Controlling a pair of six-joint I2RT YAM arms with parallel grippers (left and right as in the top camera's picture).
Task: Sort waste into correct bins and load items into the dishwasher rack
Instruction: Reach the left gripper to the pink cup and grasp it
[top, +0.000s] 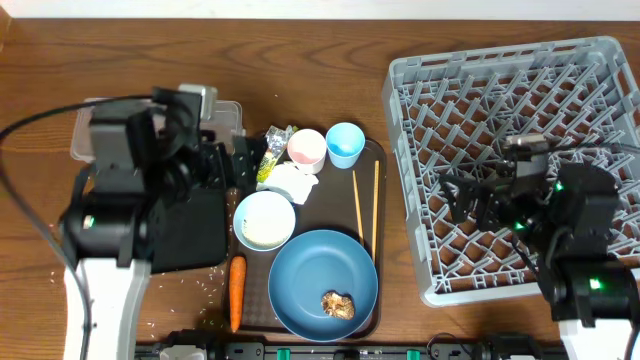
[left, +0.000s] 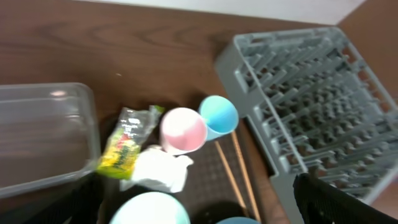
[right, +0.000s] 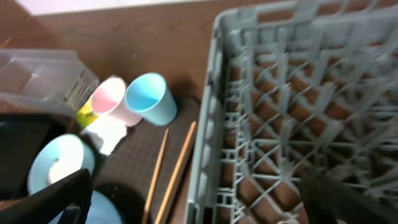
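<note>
Both pincers stand open and empty: the left gripper (top: 238, 160) hovers just left of the wrapper (top: 272, 150), the right gripper (top: 460, 197) over the grey rack (top: 520, 70). The carrot (top: 237, 290) lies left of the blue bowl (top: 300, 285), which holds the brown lump (top: 336, 303).

We place the rack (top: 405, 170) right of the tray (top: 335, 205). On the tray, the large bowl (top: 310, 275) lies before the small bowl (top: 265, 220), with the chopsticks (top: 357, 205) at right. The carrot (top: 237, 290) lies left of the large bowl.

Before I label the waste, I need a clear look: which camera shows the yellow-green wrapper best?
Left wrist: the wrapper lies large and nearly whole between the clear box and the pink cup. Overhead shows it whole but small. Right wrist catches only a small yellow part beside the pink cup.
</note>
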